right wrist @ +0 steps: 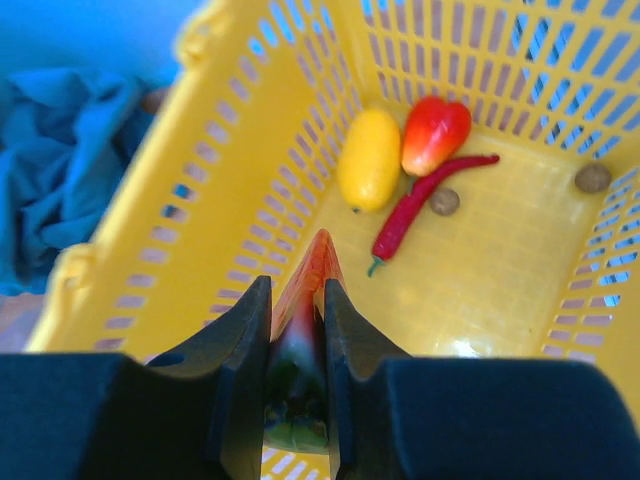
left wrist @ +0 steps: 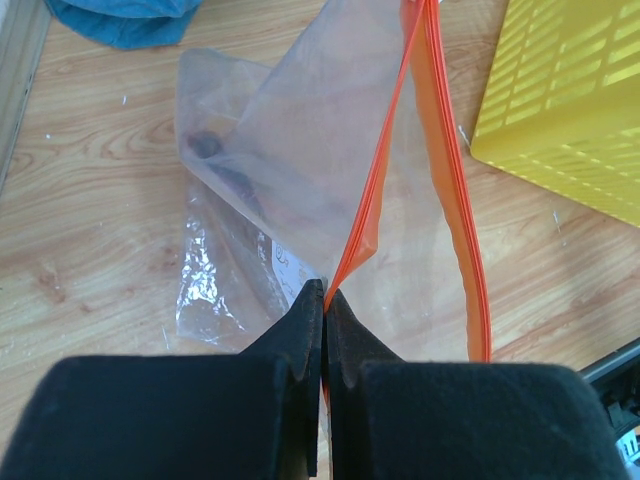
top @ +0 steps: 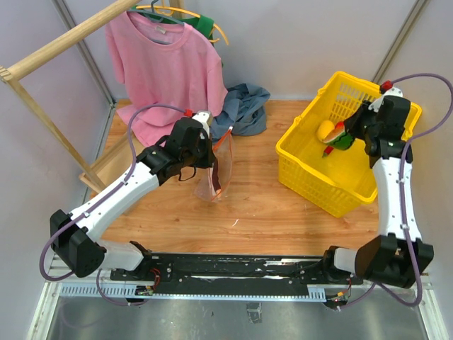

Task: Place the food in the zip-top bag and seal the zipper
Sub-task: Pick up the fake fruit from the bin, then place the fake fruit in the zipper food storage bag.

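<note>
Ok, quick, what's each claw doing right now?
Left claw: closed on the orange-red zipper edge of the clear plastic zip-top bag.
Right claw: closed on the red-and-green toy watermelon slice.

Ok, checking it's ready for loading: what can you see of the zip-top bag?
The zip-top bag is clear, crinkly plastic with an orange-red zipper along its open mouth. The left gripper is shut on one zipper edge, holding it up; its lower part lies on the table. A dark piece shows through it.
</note>
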Controlling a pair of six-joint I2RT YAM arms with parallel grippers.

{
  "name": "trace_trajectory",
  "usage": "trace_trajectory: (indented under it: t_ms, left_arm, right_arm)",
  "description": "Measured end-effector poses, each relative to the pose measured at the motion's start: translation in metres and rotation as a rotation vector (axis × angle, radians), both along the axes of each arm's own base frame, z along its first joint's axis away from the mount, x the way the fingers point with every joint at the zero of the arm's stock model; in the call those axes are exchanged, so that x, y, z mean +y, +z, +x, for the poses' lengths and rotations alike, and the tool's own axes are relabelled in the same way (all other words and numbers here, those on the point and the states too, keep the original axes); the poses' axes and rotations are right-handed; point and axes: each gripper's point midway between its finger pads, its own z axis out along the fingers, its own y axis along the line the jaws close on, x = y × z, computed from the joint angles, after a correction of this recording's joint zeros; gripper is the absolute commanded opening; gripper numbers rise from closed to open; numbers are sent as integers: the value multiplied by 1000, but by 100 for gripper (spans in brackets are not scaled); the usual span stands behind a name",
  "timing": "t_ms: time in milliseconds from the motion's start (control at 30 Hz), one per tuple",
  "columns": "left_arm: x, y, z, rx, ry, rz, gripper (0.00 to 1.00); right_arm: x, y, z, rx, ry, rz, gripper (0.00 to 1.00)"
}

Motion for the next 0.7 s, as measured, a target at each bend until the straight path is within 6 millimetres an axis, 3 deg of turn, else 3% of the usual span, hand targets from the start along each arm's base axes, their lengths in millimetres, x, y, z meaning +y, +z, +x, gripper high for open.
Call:
trace_trajectory:
  t_ms: [200,400,567,700]
  left_arm:
    - [-3,0,-2,8,-16,-10,0]
    - [-5,0,-4,18,-25,-16,0]
    - [-8,0,-3,29,-26,-28,0]
    - [-12,-3,-1,46,-20,-34,0]
  right_arm:
    - [27,73,-27,-174,61,-28,1]
    - [62,125,-53,-290,174,-18,1]
    - [107,140,-68,-327,314,44,1]
    - [157,141,-82,-335,450,121,1]
